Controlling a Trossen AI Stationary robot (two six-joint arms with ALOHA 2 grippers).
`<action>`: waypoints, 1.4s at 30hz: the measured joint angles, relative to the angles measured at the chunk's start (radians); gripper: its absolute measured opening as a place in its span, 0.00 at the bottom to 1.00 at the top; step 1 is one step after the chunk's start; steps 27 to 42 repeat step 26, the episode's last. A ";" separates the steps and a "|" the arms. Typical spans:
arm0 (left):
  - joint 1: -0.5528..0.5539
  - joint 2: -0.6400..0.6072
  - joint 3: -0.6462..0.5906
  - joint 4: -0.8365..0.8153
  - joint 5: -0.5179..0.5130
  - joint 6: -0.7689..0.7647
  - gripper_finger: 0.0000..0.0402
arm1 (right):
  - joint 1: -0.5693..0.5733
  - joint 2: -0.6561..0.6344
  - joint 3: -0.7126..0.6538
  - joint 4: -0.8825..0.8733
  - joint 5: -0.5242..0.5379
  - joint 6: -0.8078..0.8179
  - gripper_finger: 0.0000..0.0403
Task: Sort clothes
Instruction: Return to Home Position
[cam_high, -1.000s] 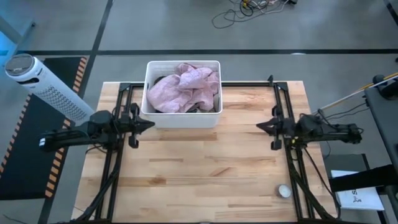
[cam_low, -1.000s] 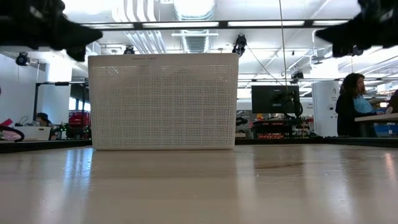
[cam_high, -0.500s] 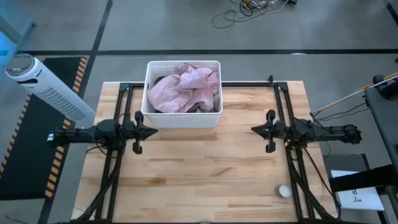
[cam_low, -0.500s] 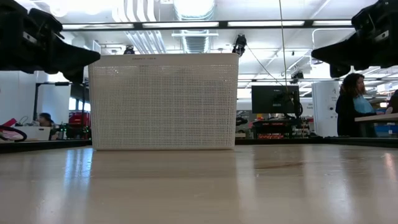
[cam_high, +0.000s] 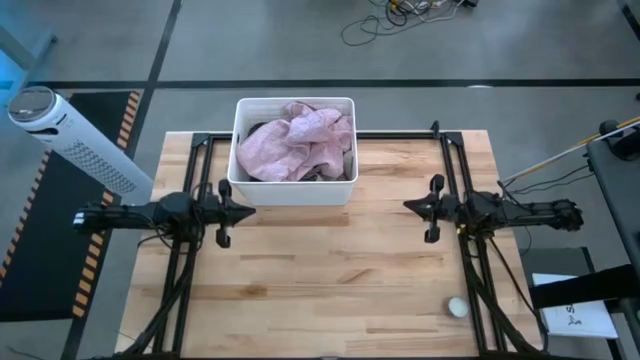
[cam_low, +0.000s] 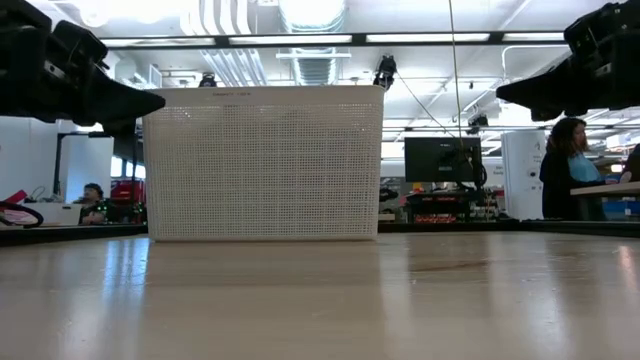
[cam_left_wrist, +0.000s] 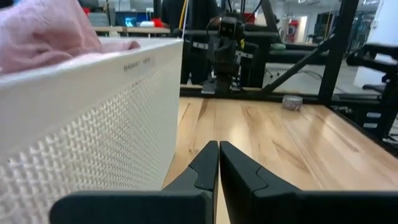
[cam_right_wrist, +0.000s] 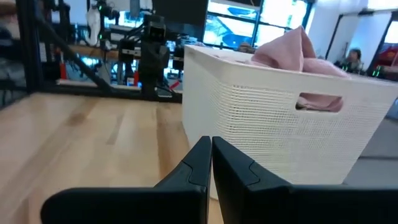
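A pale pink shirt (cam_high: 298, 140) lies crumpled on top in the white plastic bin (cam_high: 292, 189) at the table's far middle, with dark garments (cam_high: 262, 128) showing under it. The pink shirt also shows in the left wrist view (cam_left_wrist: 43, 31) and the right wrist view (cam_right_wrist: 292, 50). My left gripper (cam_high: 248, 211) is shut and empty, just in front of the bin's near left corner. My right gripper (cam_high: 408, 206) is shut and empty, to the right of the bin's near right corner. Both hover above the table.
A small white round object (cam_high: 457, 307) lies near the table's near right corner. A white perforated cylinder (cam_high: 75, 140) stands on the floor beyond the table's left edge. A person (cam_low: 565, 165) sits in the room behind. Bare wood (cam_high: 330, 270) lies between the arms.
Both grippers have come toward the table's near edge and inward toward its middle, and have sunk lower; most of this happened in the first half second. Since then the left gripper has crept a little farther right. The clothes and bin have stayed still.
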 joint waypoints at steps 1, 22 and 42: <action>0.000 0.009 0.001 -0.003 0.000 0.000 0.01 | 0.000 0.005 0.000 0.000 0.000 -0.021 0.00; 0.000 0.147 0.008 0.002 -0.004 0.002 0.05 | 0.000 0.027 -0.001 -0.001 -0.001 -0.040 0.00; 0.000 0.164 0.008 -0.002 -0.003 0.001 0.05 | 0.000 0.027 -0.001 -0.001 -0.001 -0.040 0.00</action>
